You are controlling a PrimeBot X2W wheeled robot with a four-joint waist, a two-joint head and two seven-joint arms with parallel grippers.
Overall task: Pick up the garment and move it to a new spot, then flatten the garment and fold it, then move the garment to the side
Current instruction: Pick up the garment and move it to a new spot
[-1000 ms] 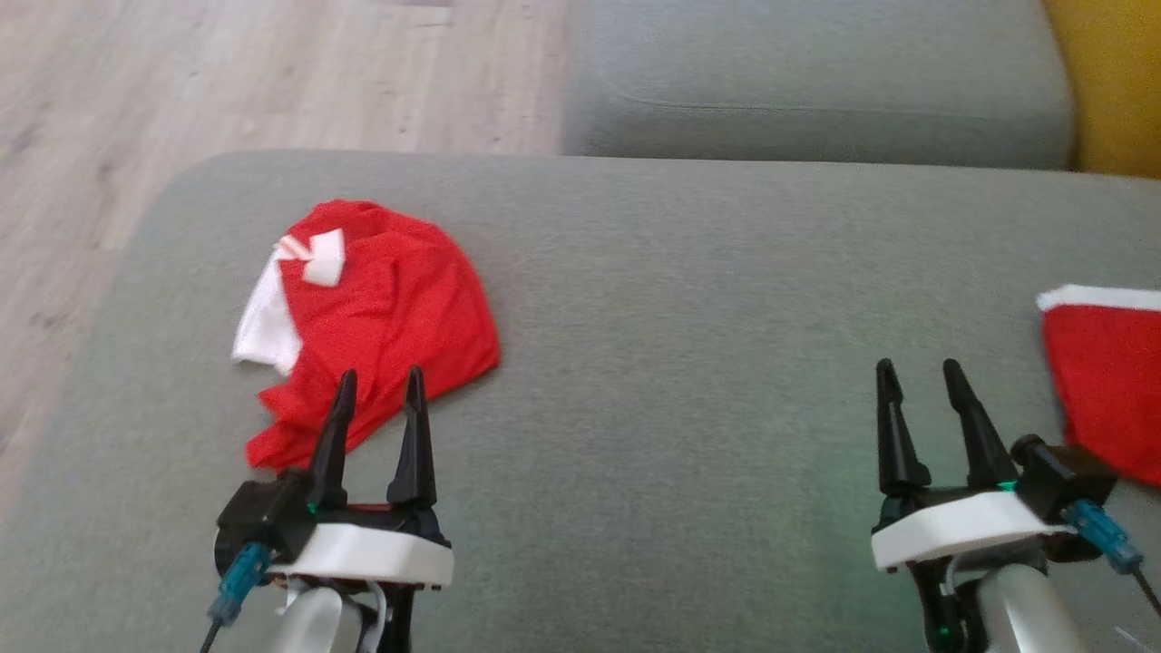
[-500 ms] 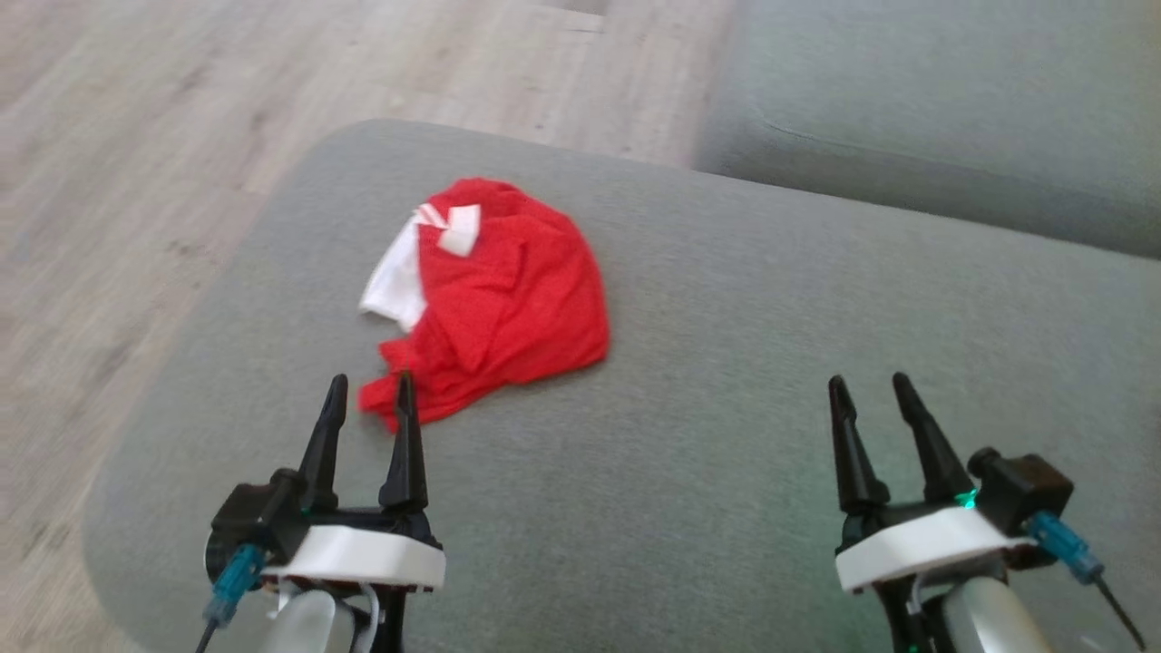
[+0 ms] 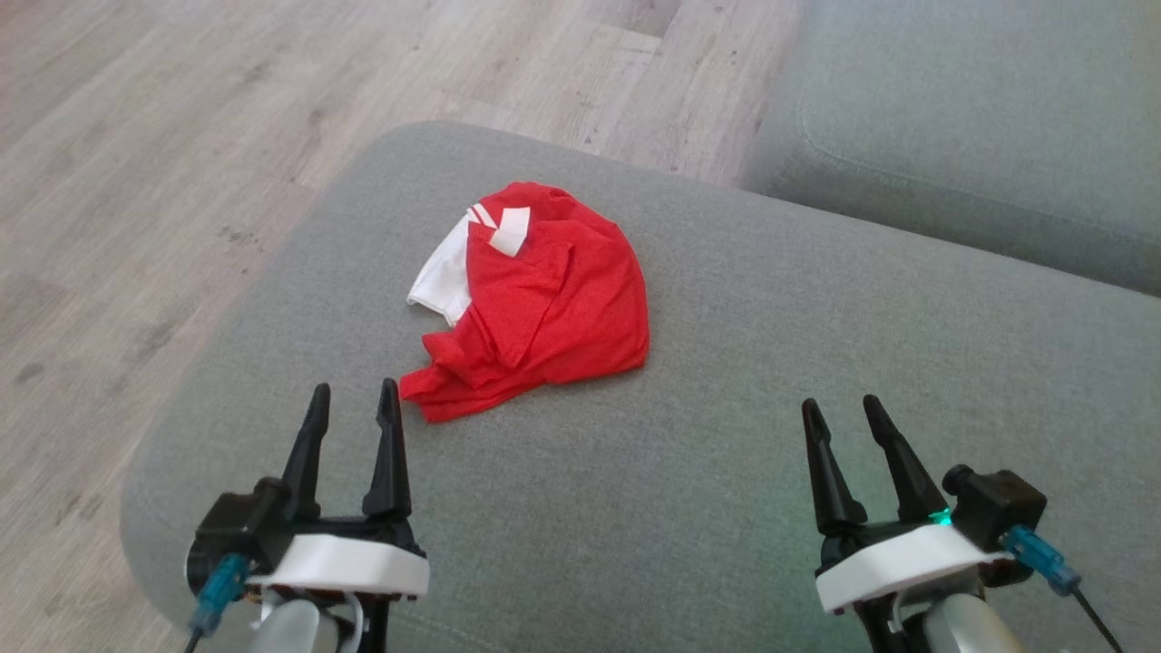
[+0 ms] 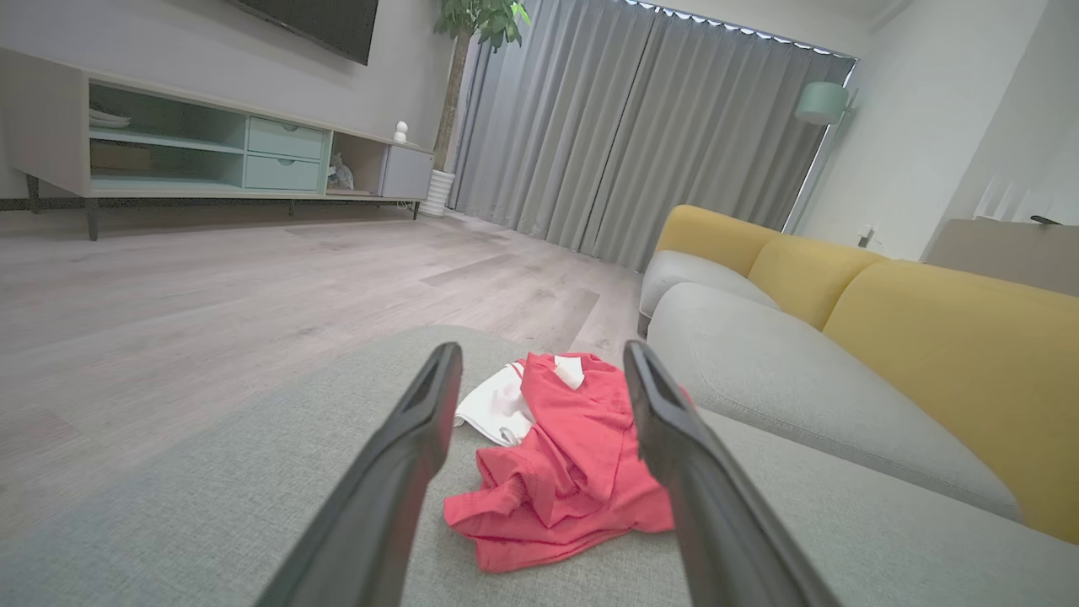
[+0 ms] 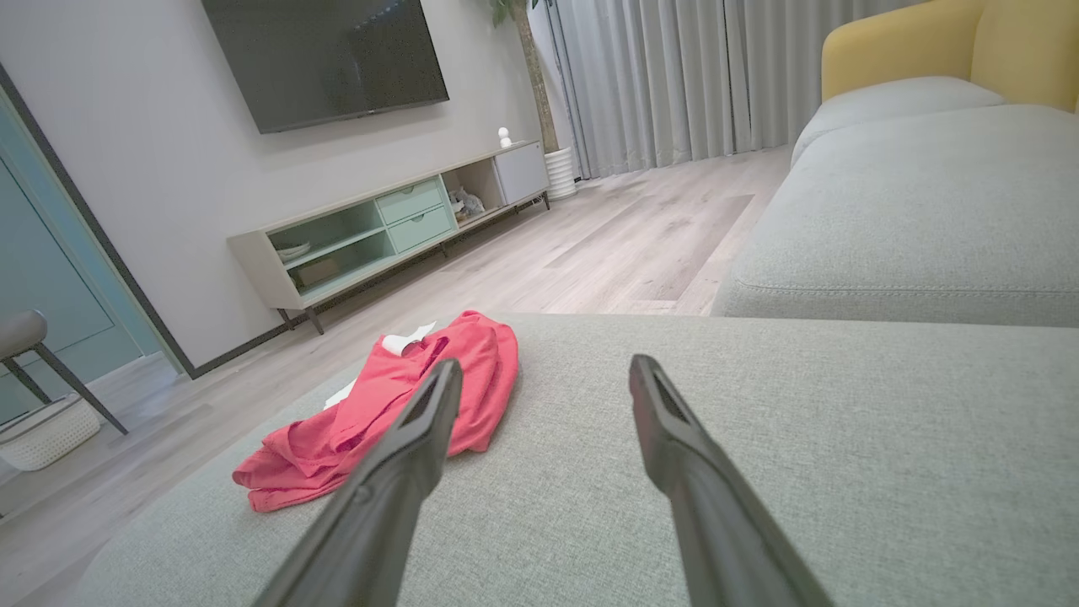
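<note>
— Where do we see the red garment (image 3: 544, 299)?
— We see it crumpled on the grey sofa cushion (image 3: 726, 472), toward the corner by the wooden floor (image 3: 181, 136), with a white part showing on its floor side.
— And our pincers?
— Our left pincer (image 3: 355, 388) is released, fingers spread, tips just beside the garment's near edge. Our right pincer (image 3: 839, 404) is released too, well apart from it, over bare cushion.
</note>
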